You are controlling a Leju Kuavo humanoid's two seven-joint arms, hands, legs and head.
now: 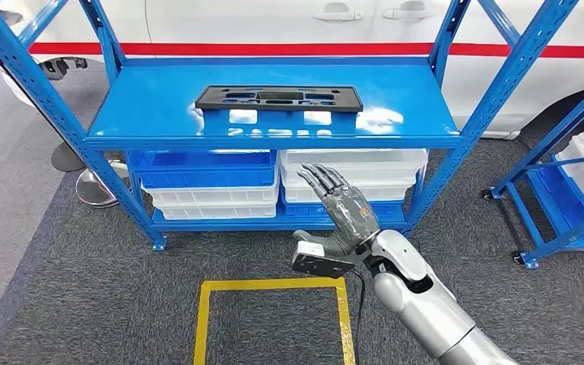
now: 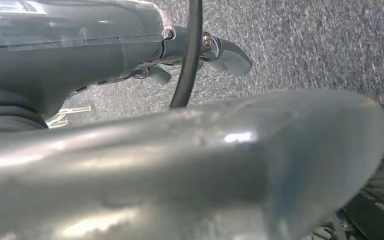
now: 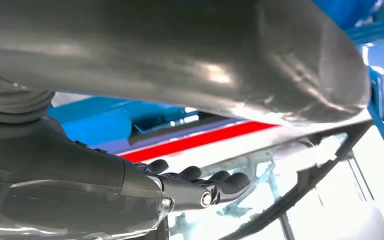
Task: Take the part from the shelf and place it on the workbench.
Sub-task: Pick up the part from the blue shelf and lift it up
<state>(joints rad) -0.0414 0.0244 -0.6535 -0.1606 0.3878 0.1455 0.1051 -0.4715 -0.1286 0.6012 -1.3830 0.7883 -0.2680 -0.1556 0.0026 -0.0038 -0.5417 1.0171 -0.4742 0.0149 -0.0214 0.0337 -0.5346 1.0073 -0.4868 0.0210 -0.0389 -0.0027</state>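
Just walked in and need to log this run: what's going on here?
The robot faces a blue shelf with a flat black part lying on its top level. Its right hand is raised in front of the shelf, fingers apart, holding nothing. The part is untouched; the pick has not happened yet.

We see the task's thing, a flat black plastic part [image 1: 279, 98], long and rectangular like a narrow plate or frame. It has several cut-outs along its length: a dark oblong recess in the middle and smaller slots toward each end. It lies flat on the top level of the glossy blue metal shelf [image 1: 144, 114], its long side running across our view, roughly centred between the uprights and nearer the back edge than the front. Nothing touches it. The shiny shelf surface just in front of it carries bright reflections. In the right wrist view we make out a dark strip that may be the same part, though we cannot tell for sure.
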